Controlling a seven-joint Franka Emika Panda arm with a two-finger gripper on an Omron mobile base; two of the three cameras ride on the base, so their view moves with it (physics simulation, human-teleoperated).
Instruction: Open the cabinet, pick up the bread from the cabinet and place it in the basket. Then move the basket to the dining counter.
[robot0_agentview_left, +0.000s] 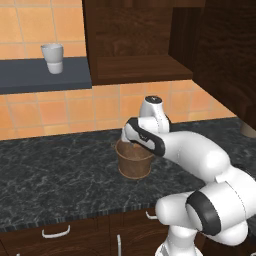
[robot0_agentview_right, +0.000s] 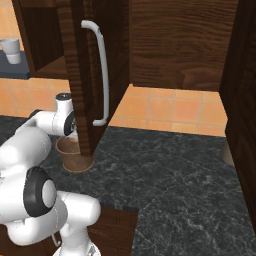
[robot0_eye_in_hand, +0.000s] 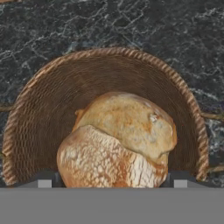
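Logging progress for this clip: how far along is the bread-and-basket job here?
Done: the cabinet door stands open. In hand: the bread sits between the open gripper tips, over the basket; whether it has landed is unclear. Left: carrying the basket from the black countertop to the dining counter.

A kitchen: black marbled countertop (robot0_agentview_left: 60, 170), orange tiled wall (robot0_agentview_left: 60, 107), dark wood cabinet (robot0_agentview_right: 180, 45), drawers (robot0_agentview_left: 55, 232) below.
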